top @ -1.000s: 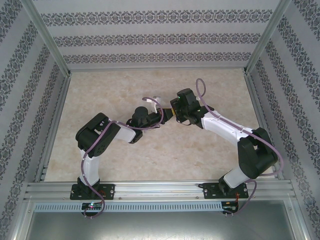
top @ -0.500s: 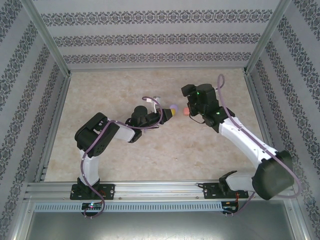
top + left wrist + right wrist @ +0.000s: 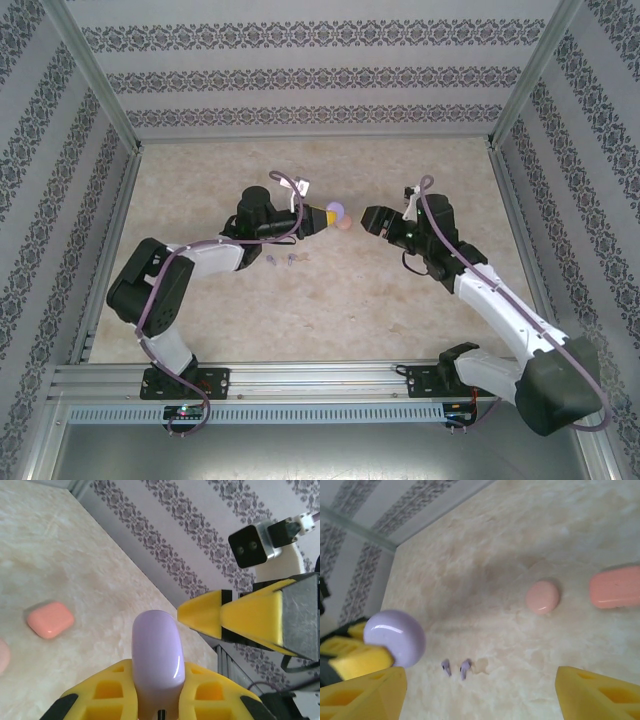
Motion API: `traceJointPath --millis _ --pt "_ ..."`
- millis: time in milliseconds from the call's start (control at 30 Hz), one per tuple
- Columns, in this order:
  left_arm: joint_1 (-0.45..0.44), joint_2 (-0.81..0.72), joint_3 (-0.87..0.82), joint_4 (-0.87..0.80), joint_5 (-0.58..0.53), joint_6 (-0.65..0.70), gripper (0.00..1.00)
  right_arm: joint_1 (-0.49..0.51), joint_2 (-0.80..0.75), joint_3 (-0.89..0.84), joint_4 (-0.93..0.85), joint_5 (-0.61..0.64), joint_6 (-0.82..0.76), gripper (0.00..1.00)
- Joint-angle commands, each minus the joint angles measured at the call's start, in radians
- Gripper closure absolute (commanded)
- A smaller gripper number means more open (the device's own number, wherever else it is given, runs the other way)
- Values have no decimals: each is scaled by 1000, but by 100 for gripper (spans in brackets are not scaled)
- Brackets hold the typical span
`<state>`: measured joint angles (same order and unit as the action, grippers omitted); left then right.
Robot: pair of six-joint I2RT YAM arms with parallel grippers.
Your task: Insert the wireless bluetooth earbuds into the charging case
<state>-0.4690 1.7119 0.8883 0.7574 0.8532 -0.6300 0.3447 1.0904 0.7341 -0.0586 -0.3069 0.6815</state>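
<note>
the left gripper clenches a purple case; right of it, the right gripper hangs, jaws released. two purple earbuds lie on the table.

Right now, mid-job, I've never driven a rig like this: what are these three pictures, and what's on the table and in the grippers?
You are looking at two robot arms bolted at the table's near edge, each ending in a two-finger gripper. The wide picture comes from a fixed camera above and behind them. The other two come from a camera on each wrist, looking out past that arm's own fingers. The left gripper is shut on a purple charging case, held up off the table. The right gripper faces it with its jaws open and nothing between them. On the table lie two purple earbuds, a pale pink case and an orange-pink case.
</note>
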Motion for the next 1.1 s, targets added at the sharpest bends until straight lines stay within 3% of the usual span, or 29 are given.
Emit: traceJointPath --millis 0,533,800,1067 --pt "7 -44 40 -145 103 94 100 8 -34 -20 88 -125 -167 23" --pt "7 -68 47 -153 143 81 100 105 161 80 163 -74 -159 31" --pt "7 -108 37 -153 140 81 100 64 230 8 215 -50 -134 39" --pt "6 -130 37 -158 141 82 100 -3 221 -62 249 -79 -90 41"
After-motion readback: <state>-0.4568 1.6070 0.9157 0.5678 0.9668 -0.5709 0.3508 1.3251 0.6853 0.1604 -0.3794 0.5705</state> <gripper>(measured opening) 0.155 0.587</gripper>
